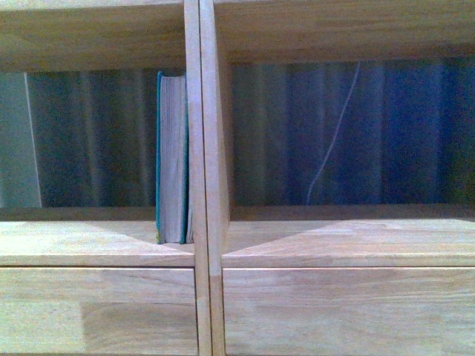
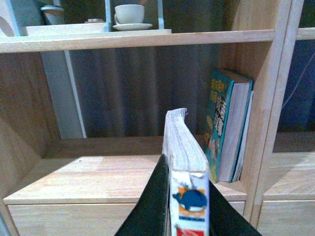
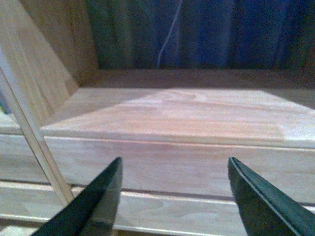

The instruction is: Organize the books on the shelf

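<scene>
The teal book (image 1: 171,159) stands upright in the left compartment of the light-wood shelf (image 1: 205,148), against the middle divider; it also shows in the left wrist view (image 2: 227,125). My left gripper (image 2: 187,184) is shut on the white paperback (image 2: 183,157), held upright with its whale-marked spine toward the camera, in front of that same compartment and left of the teal book. My right gripper (image 3: 174,169) is open and empty, in front of the bare right compartment's shelf board (image 3: 187,113). Neither gripper shows in the front view.
A cup on a saucer (image 2: 132,17) and a bowl (image 2: 51,12) stand on the shelf board above the left compartment. Drawer fronts (image 1: 96,311) lie below both compartments. Dark curtain with a pale cord (image 1: 334,133) hangs behind the open-backed shelf.
</scene>
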